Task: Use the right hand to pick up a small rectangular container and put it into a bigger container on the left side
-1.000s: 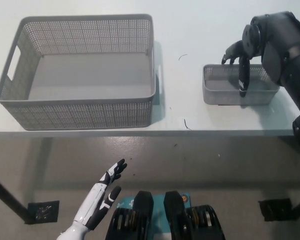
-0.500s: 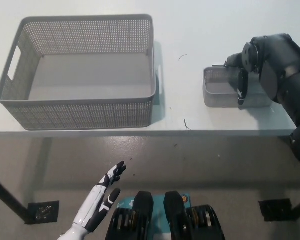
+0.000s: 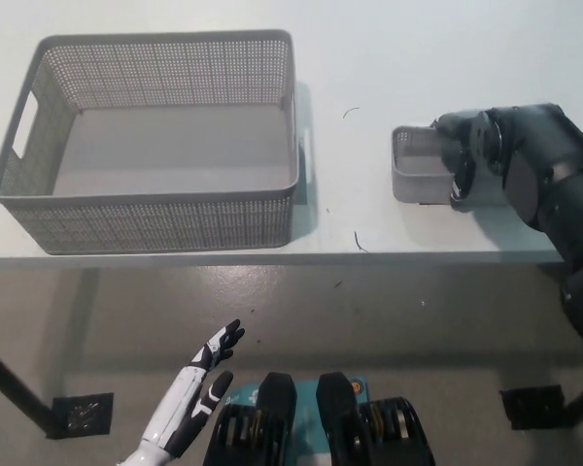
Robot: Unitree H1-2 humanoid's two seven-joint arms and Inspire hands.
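Below the counter (image 3: pixel 272 238) our left hand (image 3: pixel 199 393) rests with fingers spread. Our right hand (image 3: pixel 463 167) covers the small container (image 3: pixel 413 165); grip unclear. A partial hold could drop it before the big basket (image 3: pixel 155 209) far leftward.

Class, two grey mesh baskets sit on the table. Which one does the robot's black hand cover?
The small basket on the right: the right hand lies over it. The big basket on the left stands untouched.
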